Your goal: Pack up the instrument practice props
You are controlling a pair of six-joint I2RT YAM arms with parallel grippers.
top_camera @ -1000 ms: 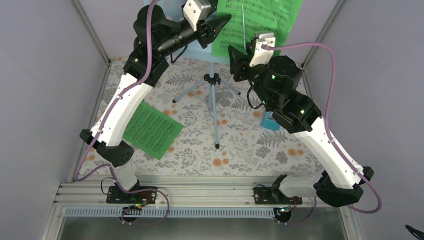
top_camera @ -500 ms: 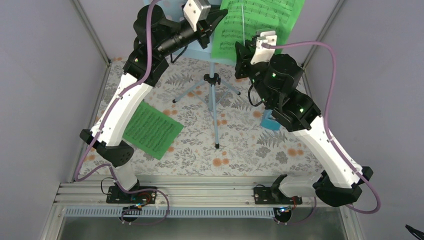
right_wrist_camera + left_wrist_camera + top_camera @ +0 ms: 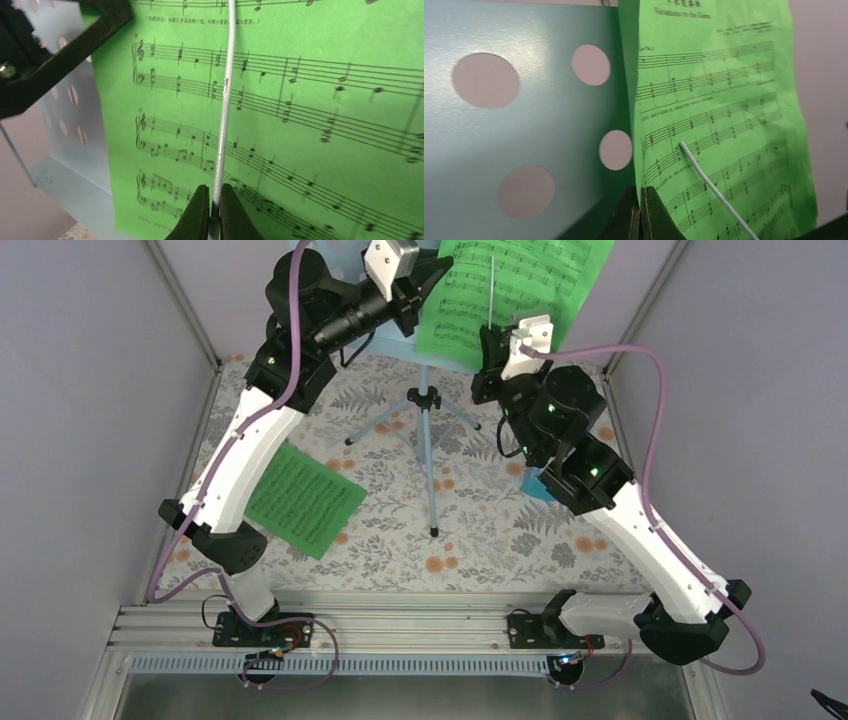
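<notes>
The pale blue music stand (image 3: 428, 440) stands mid-table, its hole-punched desk (image 3: 524, 125) at the far end. A green sheet-music page (image 3: 520, 280) leans on the desk under a thin white wire page holder (image 3: 225, 100). My left gripper (image 3: 640, 192) is shut on that page's left edge. My right gripper (image 3: 216, 200) is shut on the lower end of the wire holder, in front of the page (image 3: 310, 130). A second green page (image 3: 303, 498) lies flat on the left of the table. The blue metronome (image 3: 535, 483) peeks out from under my right arm, mostly hidden.
The stand's tripod legs (image 3: 385, 420) spread over the floral cloth (image 3: 480, 540) between the two arms. Grey walls close in on both sides. A metal rail (image 3: 400, 625) with the arm bases runs along the near edge.
Both grippers have gone from open to shut. The right one closed on the wire holder. The left one closed on the page's edge.
</notes>
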